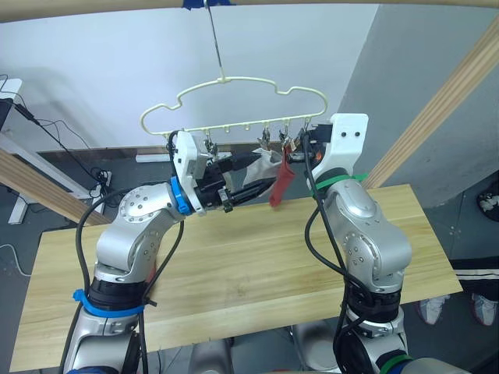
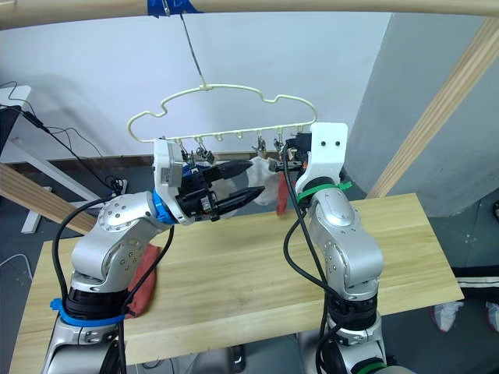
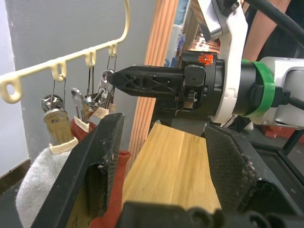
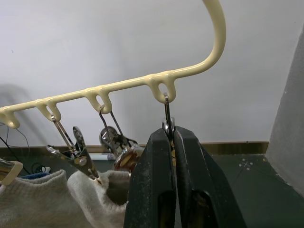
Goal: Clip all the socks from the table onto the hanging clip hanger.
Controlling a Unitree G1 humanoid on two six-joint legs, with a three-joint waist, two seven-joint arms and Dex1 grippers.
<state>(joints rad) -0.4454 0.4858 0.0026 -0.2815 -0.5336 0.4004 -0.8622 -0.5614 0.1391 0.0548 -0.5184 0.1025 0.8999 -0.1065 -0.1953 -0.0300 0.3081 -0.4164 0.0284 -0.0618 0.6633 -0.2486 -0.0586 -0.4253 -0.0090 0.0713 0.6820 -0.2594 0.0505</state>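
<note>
My right end effector [image 4: 172,142] pinches the end clip [image 4: 168,124] of the clip hanger [image 1: 234,86], squeezing it agape; my left end effector [image 2: 249,181], spread, is empty near the hanger.

The counter [image 1: 249,273] is a long top of pale wooden planks with clear grain, running across beneath both arms. Most of its surface lies bare. In the right eye view a rust-red sock [image 2: 145,282] lies crumpled on it on the robot's left side, partly hidden behind the left arm.
</note>
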